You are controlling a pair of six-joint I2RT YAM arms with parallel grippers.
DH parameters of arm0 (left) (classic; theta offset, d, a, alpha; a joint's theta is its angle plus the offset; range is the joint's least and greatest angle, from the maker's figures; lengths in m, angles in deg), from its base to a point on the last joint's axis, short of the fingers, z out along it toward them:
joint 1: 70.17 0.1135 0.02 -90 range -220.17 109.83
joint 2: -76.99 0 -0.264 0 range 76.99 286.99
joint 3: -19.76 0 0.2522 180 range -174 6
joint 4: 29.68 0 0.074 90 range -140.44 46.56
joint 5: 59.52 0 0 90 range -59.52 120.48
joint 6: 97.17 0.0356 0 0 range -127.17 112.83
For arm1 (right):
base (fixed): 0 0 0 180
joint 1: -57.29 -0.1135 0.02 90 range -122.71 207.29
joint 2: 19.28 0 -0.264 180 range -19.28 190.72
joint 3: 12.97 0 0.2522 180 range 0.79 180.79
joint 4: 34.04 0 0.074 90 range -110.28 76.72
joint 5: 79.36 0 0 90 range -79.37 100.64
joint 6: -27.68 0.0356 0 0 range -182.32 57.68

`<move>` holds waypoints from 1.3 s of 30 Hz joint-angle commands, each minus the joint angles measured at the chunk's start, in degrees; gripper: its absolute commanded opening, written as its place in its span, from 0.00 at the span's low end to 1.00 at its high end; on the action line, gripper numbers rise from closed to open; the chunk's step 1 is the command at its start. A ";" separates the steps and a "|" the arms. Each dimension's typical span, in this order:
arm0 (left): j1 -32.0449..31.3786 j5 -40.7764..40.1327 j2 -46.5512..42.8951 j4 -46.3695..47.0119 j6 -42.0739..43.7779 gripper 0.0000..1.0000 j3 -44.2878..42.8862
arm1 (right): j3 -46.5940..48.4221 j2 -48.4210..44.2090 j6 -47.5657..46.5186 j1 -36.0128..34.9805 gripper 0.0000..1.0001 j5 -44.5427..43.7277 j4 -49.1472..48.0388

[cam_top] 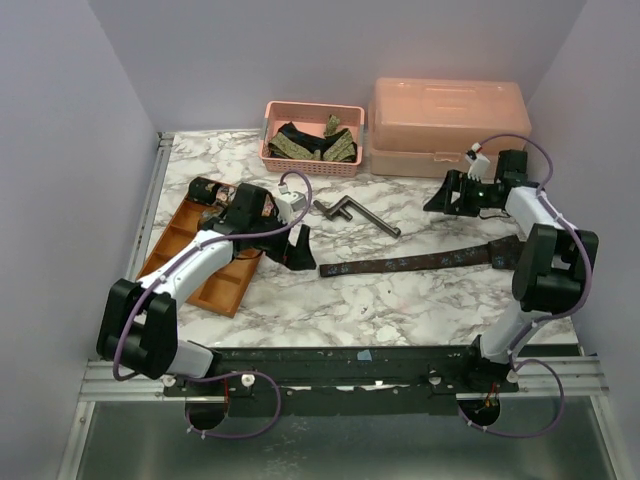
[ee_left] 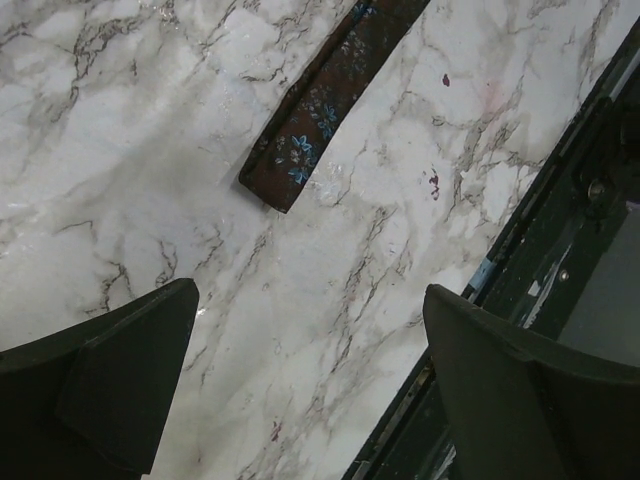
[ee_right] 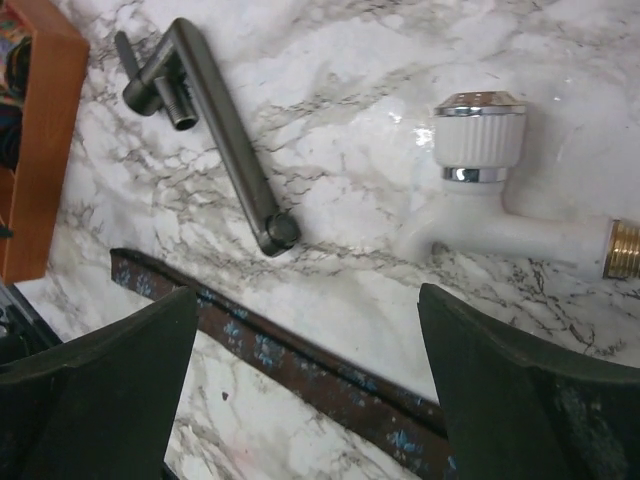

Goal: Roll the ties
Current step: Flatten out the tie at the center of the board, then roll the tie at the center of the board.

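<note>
**While both end effectors stand open, one brown tie lies flat on the bench**

Although neither arm has hold of anything, each hangs close above the marble bench (cam_top: 400,300). The left end effector (cam_top: 288,250) sits at about 9 o'clock of the bench's middle, its jaws spread wide and empty. In its wrist view, the left end effector (ee_left: 310,295) hovers over bare marble, and the narrow end of the brown tie (ee_left: 320,110) lies just beyond the fingers, apart from them.

The brown tie (cam_top: 420,263) stretches as a flat strip from the bench's middle out toward 3 o'clock, unrolled, with small blue flowers on it.

The right end effector (cam_top: 443,197) hangs toward 2 o'clock, also wide open and gripping nothing. Its wrist view shows the tie's strip (ee_right: 300,365) running beneath the gap between the fingers.

A grey crank bar (cam_top: 357,216) lies on the marble just past the tie, toward 12 o'clock. A white tap (ee_right: 480,190) lies beside it.

At 12 o'clock a pink basket (cam_top: 310,165) holds more ties (cam_top: 310,143), olive-gold and black, in a loose heap. A pink lidded box (cam_top: 445,110) stands just beside it at 1 o'clock, and an orange tray (cam_top: 200,270) lies at 9 o'clock.
</note>
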 commanded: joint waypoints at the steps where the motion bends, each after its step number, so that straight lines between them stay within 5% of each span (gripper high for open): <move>1: -0.12 3.52 2.30 8.04 -10.39 0.95 3.93 | 0.59 -7.15 -15.00 -0.28 0.93 2.59 14.31; 6: -0.48 3.79 5.45 13.26 -15.91 0.67 5.57 | -3.60 -13.69 -22.19 -0.22 0.93 -1.55 19.71; 10: -0.74 2.93 8.53 15.15 -19.66 0.59 5.49 | -5.79 -17.19 -23.39 -0.24 0.93 -3.10 21.49; 28: -2.50 6.59 23.36 18.40 -22.67 0.48 0.98 | -6.04 -15.53 -23.76 -0.46 0.92 -3.84 21.66; 39: -2.55 10.34 25.58 17.15 -21.85 0.23 -2.32 | -5.17 -12.92 -23.28 -0.85 0.90 -1.82 22.79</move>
